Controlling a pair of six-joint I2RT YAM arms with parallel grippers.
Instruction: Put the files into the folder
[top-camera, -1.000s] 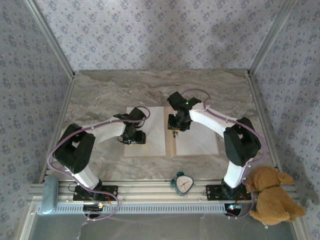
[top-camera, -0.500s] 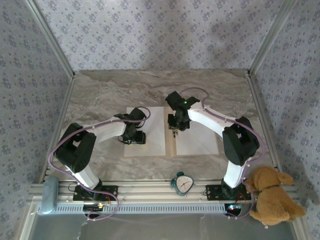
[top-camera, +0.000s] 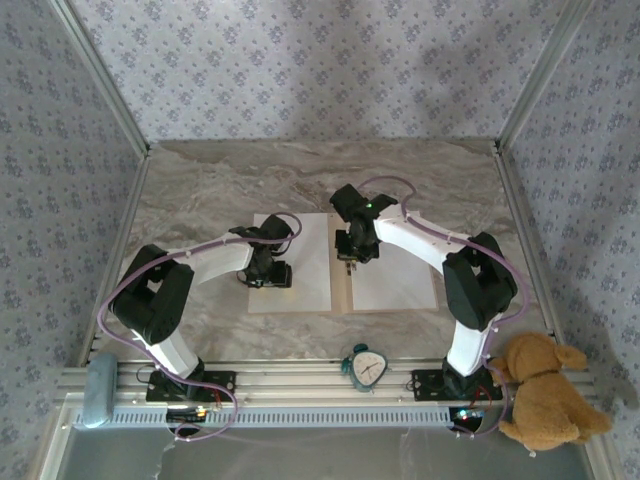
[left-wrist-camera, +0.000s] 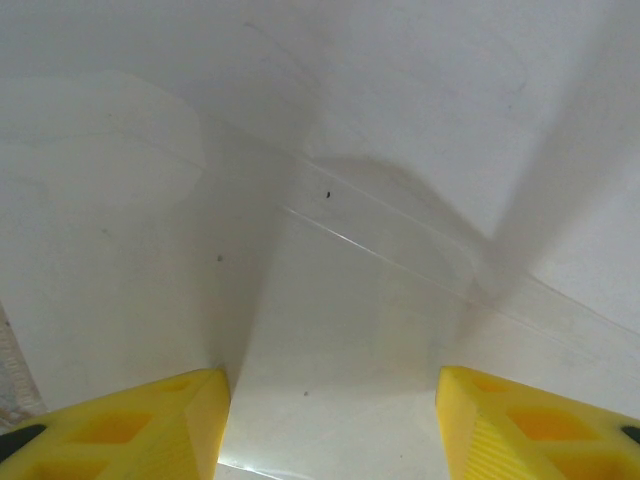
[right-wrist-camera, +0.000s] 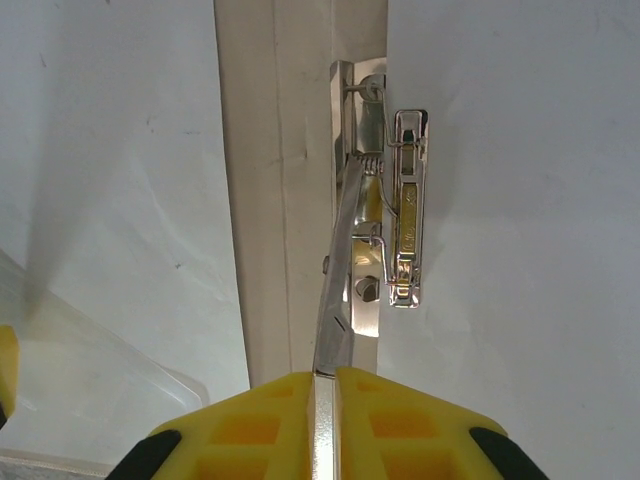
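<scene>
The tan folder (top-camera: 341, 290) lies open and flat in the middle of the table. A white file (top-camera: 308, 250) covers its left half and another file (top-camera: 398, 278) covers its right half. My right gripper (top-camera: 348, 256) points down at the spine. In the right wrist view its yellow fingers (right-wrist-camera: 400, 420) are shut on the raised metal lever (right-wrist-camera: 335, 300) of the clip (right-wrist-camera: 405, 230), beside the bare spine (right-wrist-camera: 270, 200). My left gripper (top-camera: 268, 274) rests over the left file (left-wrist-camera: 330, 150), and the left gripper (left-wrist-camera: 330, 420) stands open with only paper between its fingertips (left-wrist-camera: 150, 425).
A mint alarm clock (top-camera: 366, 366) stands on the front rail between the arm bases. A brown teddy bear (top-camera: 540, 395) sits at the front right and a grey object (top-camera: 98, 390) at the front left. Wallpapered walls and metal posts enclose the marble table (top-camera: 200, 190).
My right gripper's jaws have closed together onto the clip's lever. The left arm and the sheets have not moved.
</scene>
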